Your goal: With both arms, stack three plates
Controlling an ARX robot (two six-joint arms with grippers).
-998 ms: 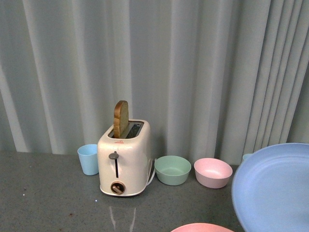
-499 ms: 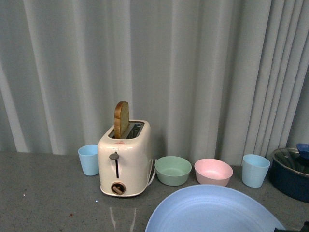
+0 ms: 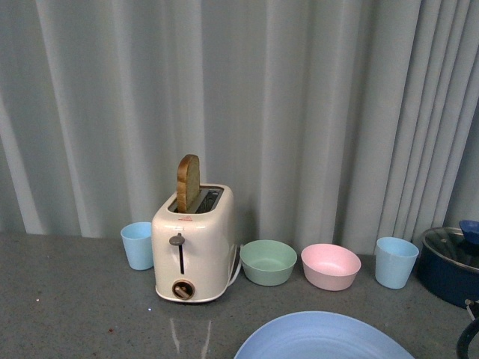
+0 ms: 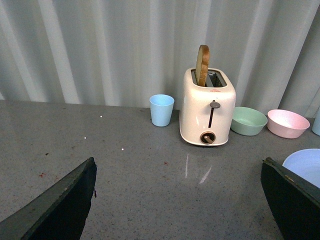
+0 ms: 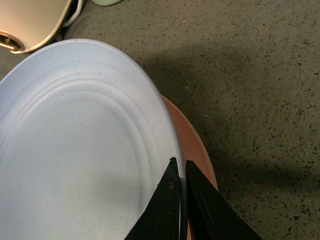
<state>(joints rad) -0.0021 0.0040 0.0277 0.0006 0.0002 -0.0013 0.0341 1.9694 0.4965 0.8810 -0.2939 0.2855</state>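
The light blue plate (image 3: 323, 338) lies low at the front of the table, right of centre. My right gripper (image 5: 181, 172) is shut on its rim, one finger above and one below. In the right wrist view the light blue plate (image 5: 75, 145) sits over the pink plate (image 5: 197, 150), of which only a rim sliver shows. A bit of the blue plate's edge (image 4: 306, 165) shows in the left wrist view. My left gripper (image 4: 177, 200) is open and empty over bare table, left of the plates. The cream-beige plate is out of view.
A cream toaster (image 3: 193, 247) with a slice of bread stands at the back, a blue cup (image 3: 138, 245) to its left. A green bowl (image 3: 268, 262), a pink bowl (image 3: 330, 267), another blue cup (image 3: 396, 262) and a dark lidded pot (image 3: 453, 263) line the back right.
The light blue plate has swung from the right edge to the front centre and come down lower, over the pink plate. The cup and pot behind it have come into view.
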